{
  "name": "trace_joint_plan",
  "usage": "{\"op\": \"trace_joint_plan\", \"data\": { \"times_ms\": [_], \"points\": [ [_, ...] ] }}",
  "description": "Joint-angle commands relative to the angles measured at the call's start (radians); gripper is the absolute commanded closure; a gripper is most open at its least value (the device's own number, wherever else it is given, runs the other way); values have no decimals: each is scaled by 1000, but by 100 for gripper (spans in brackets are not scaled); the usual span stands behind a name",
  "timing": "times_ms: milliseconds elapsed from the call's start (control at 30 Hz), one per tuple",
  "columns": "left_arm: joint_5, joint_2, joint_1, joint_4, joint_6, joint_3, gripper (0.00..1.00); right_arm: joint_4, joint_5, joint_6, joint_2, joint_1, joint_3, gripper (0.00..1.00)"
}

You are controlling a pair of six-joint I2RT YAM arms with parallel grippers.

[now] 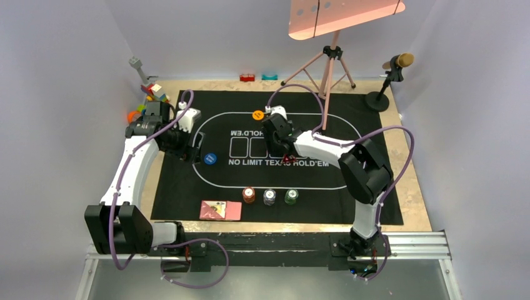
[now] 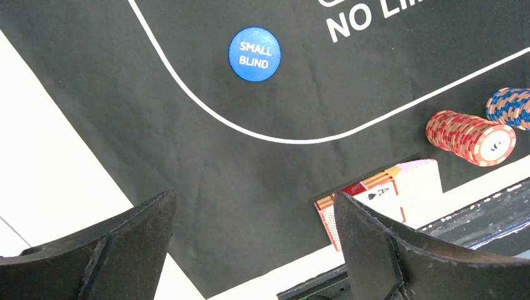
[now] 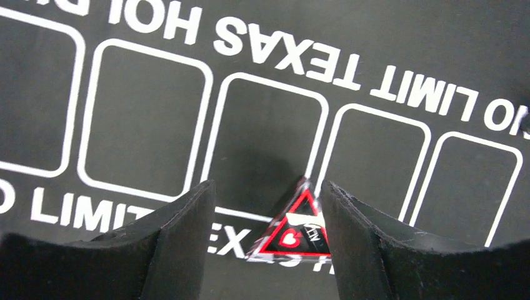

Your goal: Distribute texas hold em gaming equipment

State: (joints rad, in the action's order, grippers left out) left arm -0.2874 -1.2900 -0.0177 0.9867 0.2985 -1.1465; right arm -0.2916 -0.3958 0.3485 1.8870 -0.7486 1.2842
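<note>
The left tool [image 2: 253, 199] gapes wide above the mat [image 2: 187, 156] near the blue button [image 2: 254, 54], while the right tool [image 3: 267, 187] stands half-open astride the red triangle marker [image 3: 292, 229].

Three short stacks of striped-edge poker chips stand upright in a row near the near edge of the black mat [image 1: 181, 181]: red chips [image 1: 249, 195], blue chips [image 1: 269, 197] and green chips [image 1: 291, 197]. Just left of them, pink-backed playing cards [image 1: 220, 210] lie in a loose pile with an ace face up. The blue button [image 2: 254, 54], marked SMALL BLIND, lies flat toward the left edge. The orange button [image 1: 258, 115] lies toward the far edge. The red triangular marker [image 3: 294, 228] rests on the lettering at mid-mat.
</note>
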Motion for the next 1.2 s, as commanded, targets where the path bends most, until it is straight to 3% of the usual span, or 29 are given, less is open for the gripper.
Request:
{"op": "trace_joint_plan", "data": {
  "times_ms": [0,400,667,800,933,1167],
  "points": [
    [-19,40,-7,-6,16,1,0,-16,-48,14,12,26,9,34],
    [-26,43,-7,17,24,-20,0,-6,18,43,13,54,-82,36],
    [-11,54,-7,32,39,-35,0,-59,-14,96,-89,60,-205,49],
    [-4,53,-7,40,51,-45,0,-105,-30,155,-162,70,-281,54],
    [0,43,-7,56,71,-57,0,-227,-70,214,-189,82,-243,62],
    [10,48,-7,70,111,-61,0,-350,-72,288,-230,136,-308,63]
  ]
}}
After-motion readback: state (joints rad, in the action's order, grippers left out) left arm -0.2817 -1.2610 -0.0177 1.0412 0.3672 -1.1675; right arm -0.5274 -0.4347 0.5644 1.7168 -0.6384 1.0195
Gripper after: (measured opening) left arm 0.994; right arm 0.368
